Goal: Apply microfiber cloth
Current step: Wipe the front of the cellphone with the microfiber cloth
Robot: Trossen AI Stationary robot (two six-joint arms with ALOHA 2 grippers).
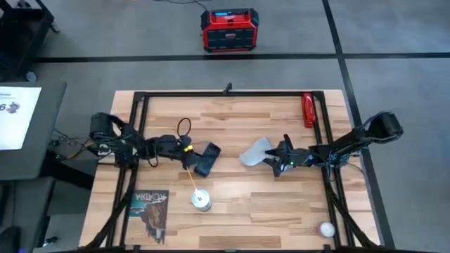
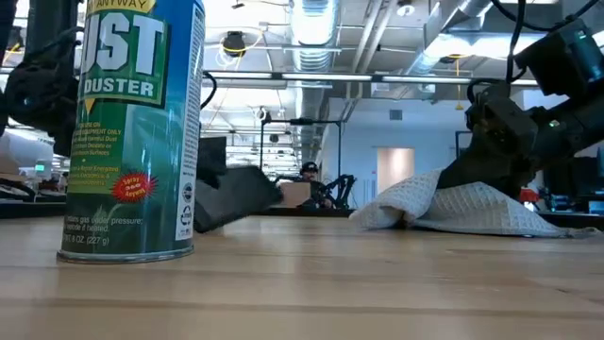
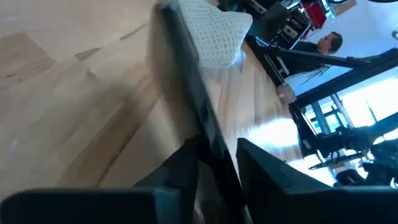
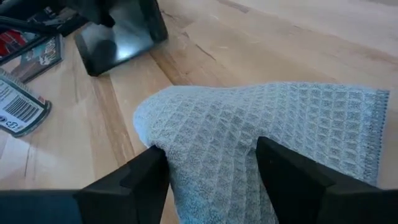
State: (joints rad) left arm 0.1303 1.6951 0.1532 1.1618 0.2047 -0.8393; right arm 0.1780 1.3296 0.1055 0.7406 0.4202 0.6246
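Lying on the wooden table (image 1: 232, 211) right of centre, the microfiber cloth (image 1: 254, 152) was a pale blue-grey waffle-weave sheet, bunched and partly raised at the end nearest the right gripper (image 1: 275, 162). In the right wrist view the cloth (image 4: 261, 143) filled the space between the two dark fingers (image 4: 140, 177), which stood wide apart over it; the right gripper was open at the cloth. In the low view the cloth (image 2: 453, 210) draped down to the tabletop under that gripper (image 2: 472, 170).

Left of the cloth, and apart from it, the black phone (image 1: 205, 159) was held on edge by the left gripper (image 1: 190, 156). The left wrist view showed the phone's thin edge (image 3: 193, 93) running up between the left fingers (image 3: 180, 168), which were closed against it, with the cloth (image 3: 214, 31) beyond its far end.

Nearer the front edge stood the duster can (image 1: 201, 200), upright, with a thin straw angled from its top toward the left gripper. In the low view the can (image 2: 132, 127) stood close to the camera. A dark printed booklet (image 1: 150, 213) lay flat at the front left corner. A red tool (image 1: 307, 109) lay near the back right edge, and a small white ball (image 1: 326, 229) sat at the front right. A red and black box (image 1: 228, 29) stood on the floor beyond the table. A person (image 2: 309, 173) showed far back in the room.
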